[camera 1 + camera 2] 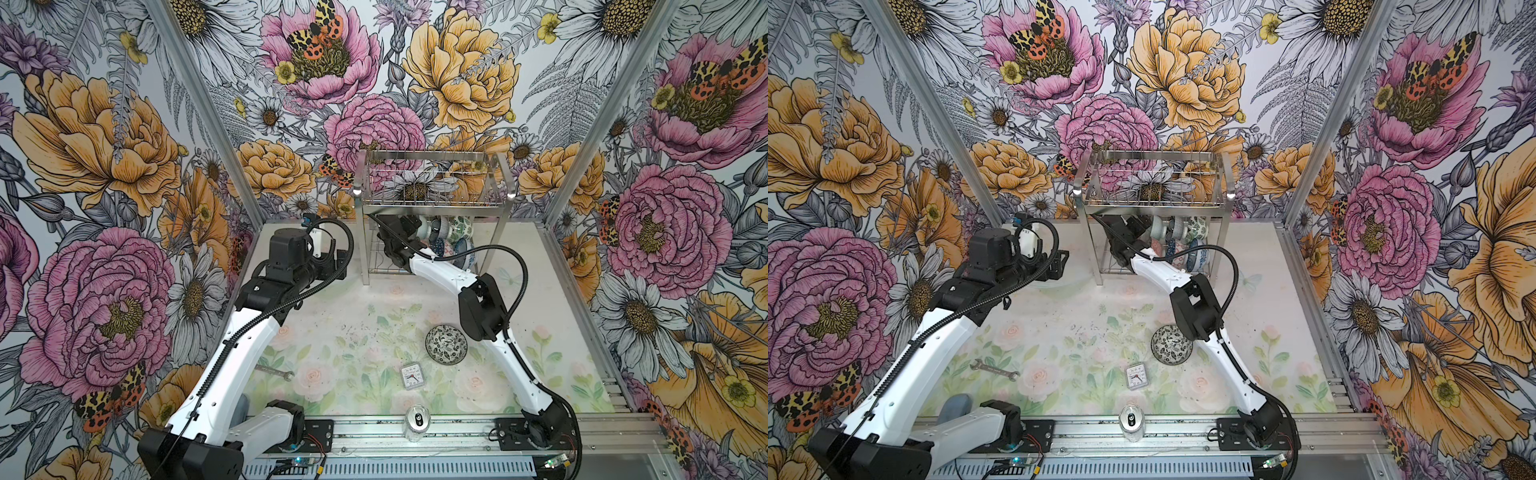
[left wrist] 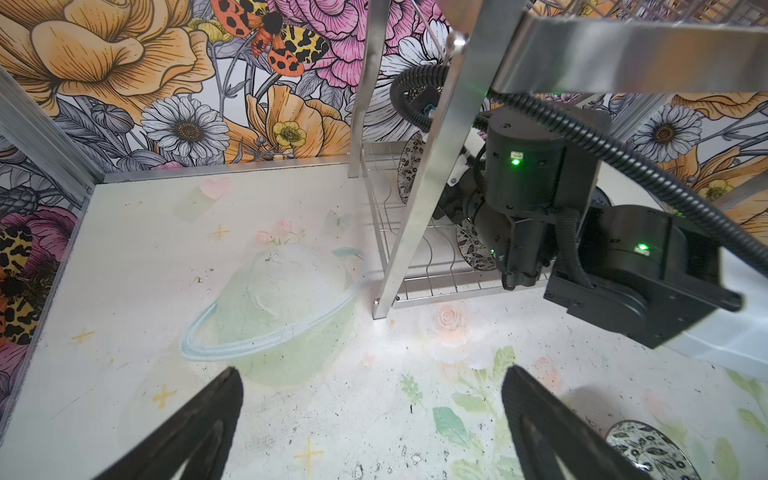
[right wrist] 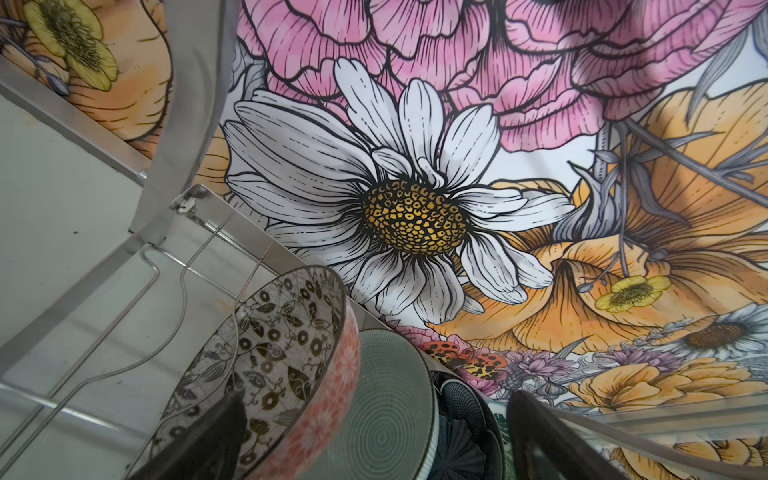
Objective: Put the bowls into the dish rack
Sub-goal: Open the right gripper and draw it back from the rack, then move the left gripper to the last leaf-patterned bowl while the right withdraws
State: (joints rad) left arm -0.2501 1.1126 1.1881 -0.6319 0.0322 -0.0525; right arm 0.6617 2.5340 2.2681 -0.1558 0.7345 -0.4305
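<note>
The dish rack (image 1: 432, 203) stands at the back of the table. Several bowls (image 1: 455, 232) stand on edge in its lower tier. My right gripper (image 1: 411, 230) reaches into that tier under the mesh basket. In the right wrist view it (image 3: 376, 399) is open. Its fingers straddle a pink-sided bowl with a black-white leaf inside (image 3: 282, 332), a pale teal bowl (image 3: 386, 415) and a navy bowl (image 3: 461, 419), gripping none. Another black-white leaf bowl (image 1: 446, 345) lies upright on the table. My left gripper (image 2: 372, 374) hangs open and empty over bare table, left of the rack's front leg (image 2: 428, 187).
A wrench (image 1: 274, 372) lies at the front left. A small square clock (image 1: 412, 376) sits just in front of the loose bowl. A drinks can (image 1: 417, 422) stands at the front edge. The floral walls close in on both sides and behind the rack.
</note>
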